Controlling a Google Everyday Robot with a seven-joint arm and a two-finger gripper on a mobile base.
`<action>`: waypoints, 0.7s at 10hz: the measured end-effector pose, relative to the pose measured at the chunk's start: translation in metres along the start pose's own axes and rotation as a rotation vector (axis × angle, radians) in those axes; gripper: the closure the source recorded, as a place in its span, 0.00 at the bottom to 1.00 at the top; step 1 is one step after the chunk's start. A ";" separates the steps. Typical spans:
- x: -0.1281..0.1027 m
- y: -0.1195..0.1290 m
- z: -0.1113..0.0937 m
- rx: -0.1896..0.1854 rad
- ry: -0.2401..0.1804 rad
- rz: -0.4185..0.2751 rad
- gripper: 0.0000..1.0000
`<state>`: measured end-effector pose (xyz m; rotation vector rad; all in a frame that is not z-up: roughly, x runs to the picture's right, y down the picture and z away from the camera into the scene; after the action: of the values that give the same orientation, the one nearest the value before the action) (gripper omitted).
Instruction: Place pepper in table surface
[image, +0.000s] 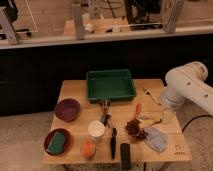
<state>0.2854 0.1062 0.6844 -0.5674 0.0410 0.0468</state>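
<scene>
Spanning the lower scene, the light tan worktop carries everything. A white arm bends over its right edge. At the back sits the green bin. The pincer hangs high by the yellow curved piece; whether it is wide or narrow I cannot tell. The small orange-red pepper lies on the wood, near the bin's front right corner, apart from the pincer.

my arm is white and smooth, built of fat rounded segments like bent pipe, shaded grey underneath. its lower end narrows to my pale gripper, over the right side of the table. a thin dark cable curves just right of it.
</scene>
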 end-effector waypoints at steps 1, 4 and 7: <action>0.000 0.000 0.000 0.000 0.000 0.000 0.20; 0.000 0.000 0.000 0.000 0.000 0.000 0.20; 0.002 -0.005 0.000 0.007 0.020 -0.036 0.20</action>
<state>0.2879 0.1020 0.6874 -0.5614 0.0504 0.0060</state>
